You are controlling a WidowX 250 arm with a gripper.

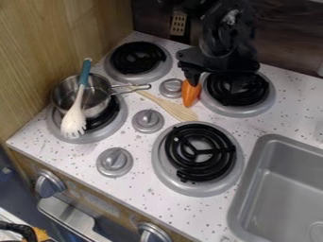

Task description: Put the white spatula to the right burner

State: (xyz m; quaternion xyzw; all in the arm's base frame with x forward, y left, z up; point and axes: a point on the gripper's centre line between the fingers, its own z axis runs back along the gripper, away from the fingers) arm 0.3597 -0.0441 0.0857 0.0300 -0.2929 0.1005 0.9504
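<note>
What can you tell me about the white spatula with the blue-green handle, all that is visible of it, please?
The white spatula has a blue-green handle with a pale tip, a narrow white neck and a broad head ending in short teeth. It looks like smooth plastic. It lies slanted across the metal pot, handle end uppermost in the view, past the far rim; its head hangs outside the near rim, over the burner's grey ring. Whether the teeth touch the ring, I cannot tell.

I see the pot (97,108) on the front left burner (106,122), with the spatula (74,118) across it. The carrot (191,93) is between a knob (172,88) and the back right burner (219,90). The sink (250,177) is right of the front right burner (197,152).
</note>
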